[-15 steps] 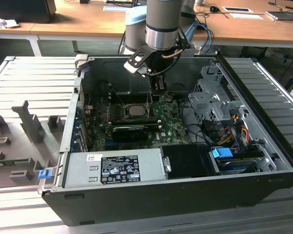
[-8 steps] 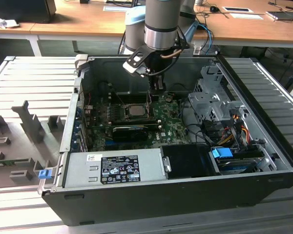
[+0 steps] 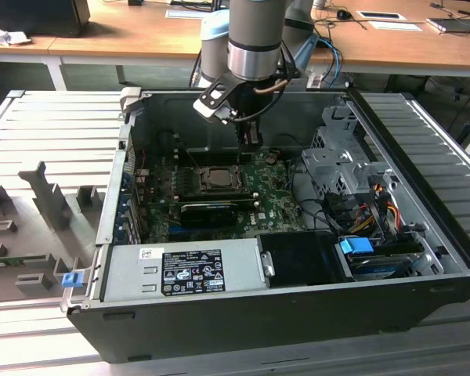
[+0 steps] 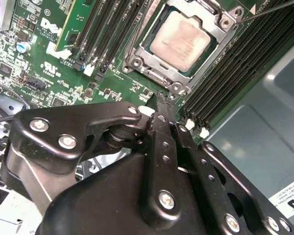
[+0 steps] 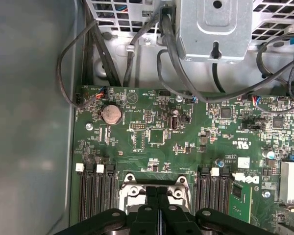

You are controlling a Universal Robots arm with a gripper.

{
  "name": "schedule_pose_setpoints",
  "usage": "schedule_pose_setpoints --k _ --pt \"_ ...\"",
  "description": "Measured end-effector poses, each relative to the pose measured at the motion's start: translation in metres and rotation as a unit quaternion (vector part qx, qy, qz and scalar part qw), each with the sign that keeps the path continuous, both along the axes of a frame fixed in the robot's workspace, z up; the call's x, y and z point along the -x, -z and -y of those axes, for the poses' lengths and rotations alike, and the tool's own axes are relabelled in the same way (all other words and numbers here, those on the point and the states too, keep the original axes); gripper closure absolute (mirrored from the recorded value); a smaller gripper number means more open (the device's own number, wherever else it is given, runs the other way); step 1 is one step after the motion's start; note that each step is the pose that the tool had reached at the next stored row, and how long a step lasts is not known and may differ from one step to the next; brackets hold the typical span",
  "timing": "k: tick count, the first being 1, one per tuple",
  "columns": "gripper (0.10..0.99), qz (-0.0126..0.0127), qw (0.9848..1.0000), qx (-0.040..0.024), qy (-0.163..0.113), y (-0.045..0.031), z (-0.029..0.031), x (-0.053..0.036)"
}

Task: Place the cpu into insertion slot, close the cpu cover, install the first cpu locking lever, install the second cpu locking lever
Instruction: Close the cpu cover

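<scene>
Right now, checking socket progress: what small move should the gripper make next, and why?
Probably ease the shut gripper toward the thin lever: the cpu already sits under the closed cpu cover, and that lever looks unlatched.

The cpu (image 4: 183, 41) is seated on the motherboard (image 4: 54, 73) inside the computer case (image 3: 258, 321). It is framed by the cpu cover (image 4: 220, 34) and flanked by memory slots (image 4: 230, 78), with the end effector (image 4: 158, 100) held just beside.

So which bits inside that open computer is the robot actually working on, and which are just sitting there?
Part of the job:
- the cpu, seated in its socket
- the cpu cover, framing it
- the gripper, shut and empty, just beside the socket

Just lying about:
- graphics card
- power supply
- coin battery
- memory slots
</scene>
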State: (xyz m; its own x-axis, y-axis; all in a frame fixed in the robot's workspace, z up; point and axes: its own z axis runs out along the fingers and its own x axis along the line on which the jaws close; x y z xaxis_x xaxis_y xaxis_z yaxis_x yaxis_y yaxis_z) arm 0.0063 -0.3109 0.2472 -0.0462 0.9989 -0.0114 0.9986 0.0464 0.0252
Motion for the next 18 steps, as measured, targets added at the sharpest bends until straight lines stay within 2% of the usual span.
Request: schedule_pose_setpoints --k 7,13,18 --pt "0.98 0.0014 1.0 0.0 0.0 0.0031 0.0 0.0014" --pt "0.98 0.0014 1.0 -0.0008 -0.002 0.0082 0.0011 0.0031" --pt "0.98 0.0014 0.9999 -0.0012 -0.011 0.0115 0.0016 0.0135"
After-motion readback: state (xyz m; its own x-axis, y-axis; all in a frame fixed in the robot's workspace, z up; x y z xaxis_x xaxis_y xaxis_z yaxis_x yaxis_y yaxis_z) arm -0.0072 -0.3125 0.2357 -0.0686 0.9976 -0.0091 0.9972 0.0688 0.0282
